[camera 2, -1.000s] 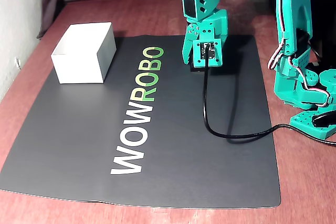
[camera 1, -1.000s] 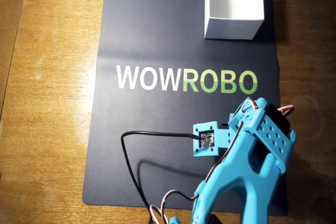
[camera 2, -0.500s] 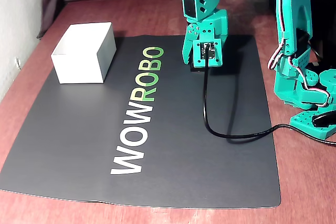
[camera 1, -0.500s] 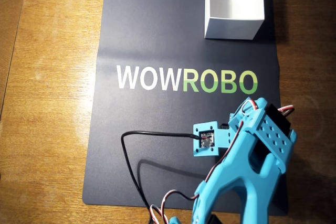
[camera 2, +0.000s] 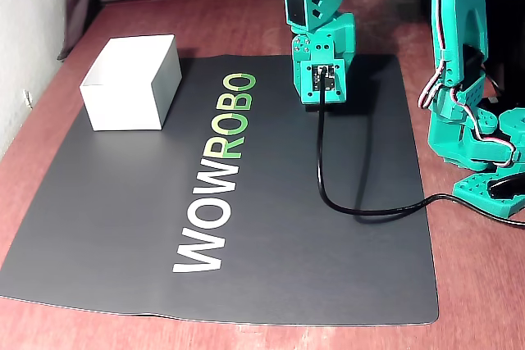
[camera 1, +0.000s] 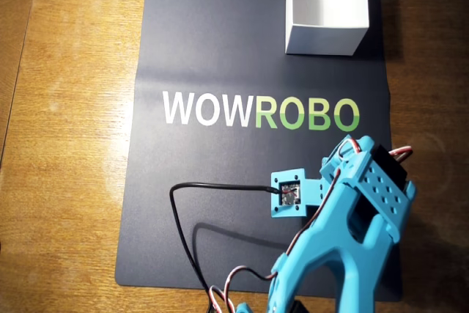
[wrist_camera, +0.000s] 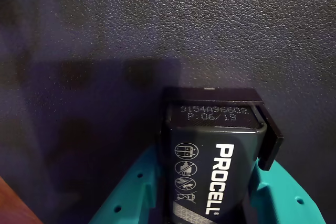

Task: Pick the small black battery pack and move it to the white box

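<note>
Gripper clamped on small black battery pack above dark mat, well apart from white box.

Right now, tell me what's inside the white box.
The white box shows only bare white floor and walls in the overhead view; the near wall hides a strip of floor. The PROCELL battery sits between the gripper's teal fingers.
</note>
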Available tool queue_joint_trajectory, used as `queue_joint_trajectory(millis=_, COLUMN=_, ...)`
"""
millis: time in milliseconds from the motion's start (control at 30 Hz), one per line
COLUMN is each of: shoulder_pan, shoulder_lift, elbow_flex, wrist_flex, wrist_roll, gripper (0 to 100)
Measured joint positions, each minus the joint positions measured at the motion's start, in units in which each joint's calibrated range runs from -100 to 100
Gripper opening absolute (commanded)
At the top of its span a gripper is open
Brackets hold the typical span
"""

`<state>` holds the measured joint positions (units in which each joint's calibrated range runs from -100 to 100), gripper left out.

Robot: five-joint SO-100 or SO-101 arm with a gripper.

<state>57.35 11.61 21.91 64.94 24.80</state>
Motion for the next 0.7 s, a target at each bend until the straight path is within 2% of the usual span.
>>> queue_joint_trajectory(millis=700, shoulder_pan=1.1, shoulder_lift=0.2, elbow_flex=0.2, wrist_flex=0.1, wrist_roll=4.3, gripper=9)
